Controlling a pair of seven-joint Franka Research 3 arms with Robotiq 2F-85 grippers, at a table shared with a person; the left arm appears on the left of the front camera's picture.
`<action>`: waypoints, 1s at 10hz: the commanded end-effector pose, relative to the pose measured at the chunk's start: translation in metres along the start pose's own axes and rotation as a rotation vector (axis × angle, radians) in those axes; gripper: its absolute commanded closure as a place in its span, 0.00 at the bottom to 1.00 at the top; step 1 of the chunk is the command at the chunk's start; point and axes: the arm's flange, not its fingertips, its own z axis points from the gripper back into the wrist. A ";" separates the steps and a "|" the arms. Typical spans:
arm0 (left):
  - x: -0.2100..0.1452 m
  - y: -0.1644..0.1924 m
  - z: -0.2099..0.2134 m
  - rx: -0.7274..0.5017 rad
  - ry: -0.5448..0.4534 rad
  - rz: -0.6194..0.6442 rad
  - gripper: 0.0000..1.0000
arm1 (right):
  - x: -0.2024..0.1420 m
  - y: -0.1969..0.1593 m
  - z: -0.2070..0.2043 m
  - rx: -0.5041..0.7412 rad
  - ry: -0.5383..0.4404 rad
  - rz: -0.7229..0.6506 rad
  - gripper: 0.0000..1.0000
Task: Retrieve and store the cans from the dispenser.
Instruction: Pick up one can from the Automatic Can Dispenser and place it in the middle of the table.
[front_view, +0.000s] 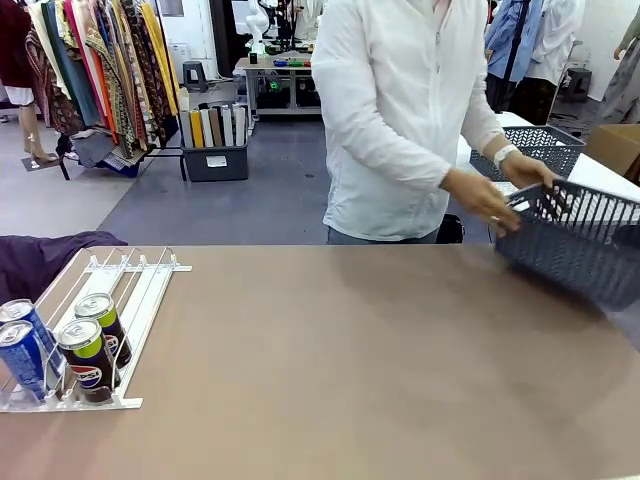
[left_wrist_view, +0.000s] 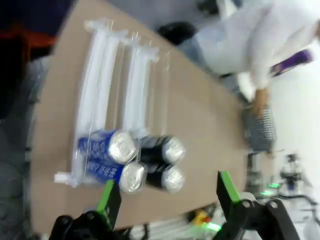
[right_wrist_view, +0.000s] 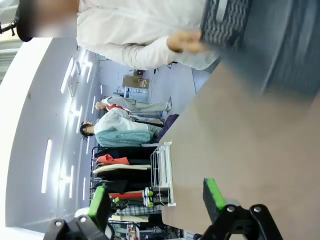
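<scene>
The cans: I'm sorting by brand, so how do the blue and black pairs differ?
The blue cans carry white lettering; the black cans a lime-green band. Blue cans sit left of black cans in the front view. Both have silver tops, at the dispenser's near end.

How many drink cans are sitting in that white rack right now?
4, all at the near end of the sloped white-and-clear plastic rack: two slim blue cans on its left, two black lime-banded Pepsi cans beside them. None seems hidden.
</scene>
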 end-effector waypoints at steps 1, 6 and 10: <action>-0.030 -0.049 -0.002 0.355 0.203 -0.178 0.00 | 0.002 0.003 -0.001 0.023 -0.013 0.003 0.00; -0.077 -0.094 -0.065 0.623 0.379 -0.407 0.00 | 0.002 0.003 -0.001 0.023 -0.013 0.003 0.00; -0.066 -0.108 -0.055 0.607 0.355 -0.360 0.00 | 0.002 0.003 -0.001 0.023 -0.013 0.003 0.00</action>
